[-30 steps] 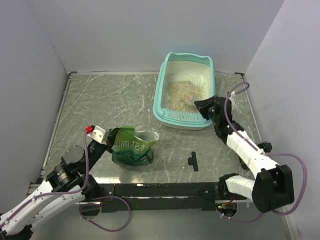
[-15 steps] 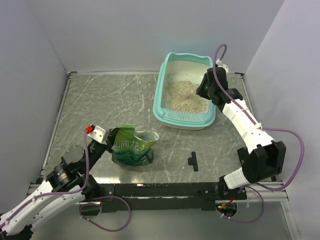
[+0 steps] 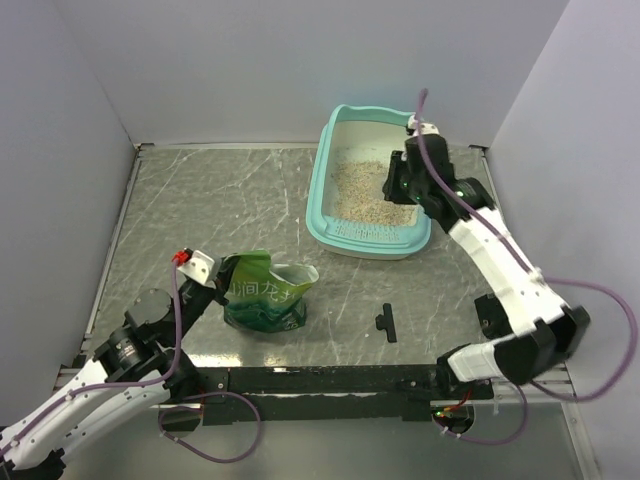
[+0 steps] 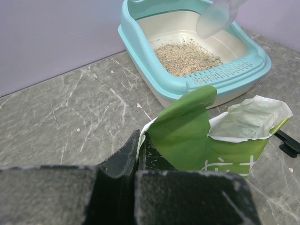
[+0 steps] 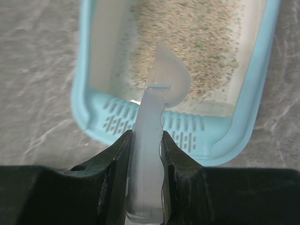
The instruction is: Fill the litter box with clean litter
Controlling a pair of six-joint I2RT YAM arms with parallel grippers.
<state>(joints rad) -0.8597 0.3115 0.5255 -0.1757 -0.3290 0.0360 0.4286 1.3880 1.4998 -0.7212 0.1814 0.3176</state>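
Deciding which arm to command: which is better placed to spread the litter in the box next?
Right. The right gripper is shut on the clear scoop, directly over the litter in the litter box. The left gripper pinches the green pouch, well away from the box.

Lost the handle of the scoop (image 4: pixel 213 21) and print on the green pouch (image 4: pixel 187 131) past the left wrist view's edges, cropped the litter box (image 5: pixel 86 110) and blurred the clean litter (image 5: pixel 201 42) from the right wrist.
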